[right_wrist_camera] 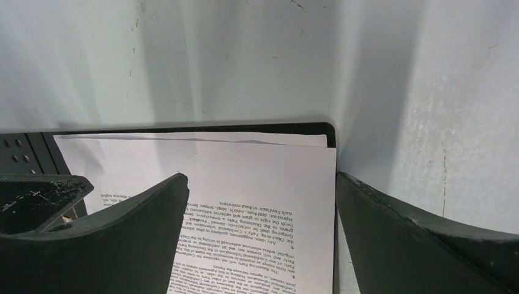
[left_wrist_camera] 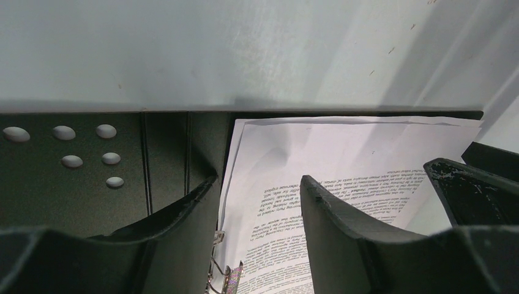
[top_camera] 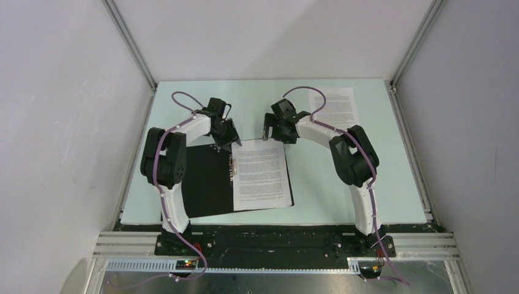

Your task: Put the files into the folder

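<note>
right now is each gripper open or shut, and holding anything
Left gripper: open, holding nothing, above the white printed paper sheet.
Right gripper: open, holding nothing.

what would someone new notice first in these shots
The open folder lies black side up at the near left of the table, with a printed sheet on its right half beside the metal clip. The left arm and right arm both reach over its far edge, jaws open and holding nothing. A second printed sheet lies alone near the far right corner.
</note>
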Robot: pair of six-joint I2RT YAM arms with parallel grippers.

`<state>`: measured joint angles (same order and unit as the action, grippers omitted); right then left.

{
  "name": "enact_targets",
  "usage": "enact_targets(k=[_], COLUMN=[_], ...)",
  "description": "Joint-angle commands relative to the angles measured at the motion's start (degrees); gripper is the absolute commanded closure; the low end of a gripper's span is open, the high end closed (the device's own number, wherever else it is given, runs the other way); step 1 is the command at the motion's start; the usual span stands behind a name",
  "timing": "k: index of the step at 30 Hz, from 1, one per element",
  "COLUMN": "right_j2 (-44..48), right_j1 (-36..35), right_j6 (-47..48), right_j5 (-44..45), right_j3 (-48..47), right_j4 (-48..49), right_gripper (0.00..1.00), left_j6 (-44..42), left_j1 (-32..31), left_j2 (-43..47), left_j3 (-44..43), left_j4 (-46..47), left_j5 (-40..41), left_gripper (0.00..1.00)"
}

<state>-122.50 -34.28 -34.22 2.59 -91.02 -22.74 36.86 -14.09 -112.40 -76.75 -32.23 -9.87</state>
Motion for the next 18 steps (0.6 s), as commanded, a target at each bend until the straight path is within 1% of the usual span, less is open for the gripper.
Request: enact_targets(k=[1, 8, 13, 18], right_j2=[-1.9, -2.4, -1.5, 2.6], right_j1=[0.1, -0.4, 0.7, 2.8], right_j6=[1.1, 2.0, 1.7, 2.4], right_j5=[-0.3, 0.6, 1.2, 0.2], right_j3=[-2.6, -5.8, -4.7, -1.4], right_j4=[-3.4, -6.0, -5.8, -2.9], right_gripper=[0.06, 0.05, 0.05, 0.04], left_j6=[-1.8, -1.8, -2.1, -2.2], left_j1=[0.5, 0.5, 0.5, 0.5], left_j2=[0.4, 0.8, 1.2, 2.4], left_j3=[-2.4, -2.9, -2.9, -2.9], left_j4=[0.6, 0.6, 0.6, 0.7], left_j5=[-0.8, -1.5, -1.8, -2.9], left_gripper=[0.43, 0.42, 0.4, 0.37])
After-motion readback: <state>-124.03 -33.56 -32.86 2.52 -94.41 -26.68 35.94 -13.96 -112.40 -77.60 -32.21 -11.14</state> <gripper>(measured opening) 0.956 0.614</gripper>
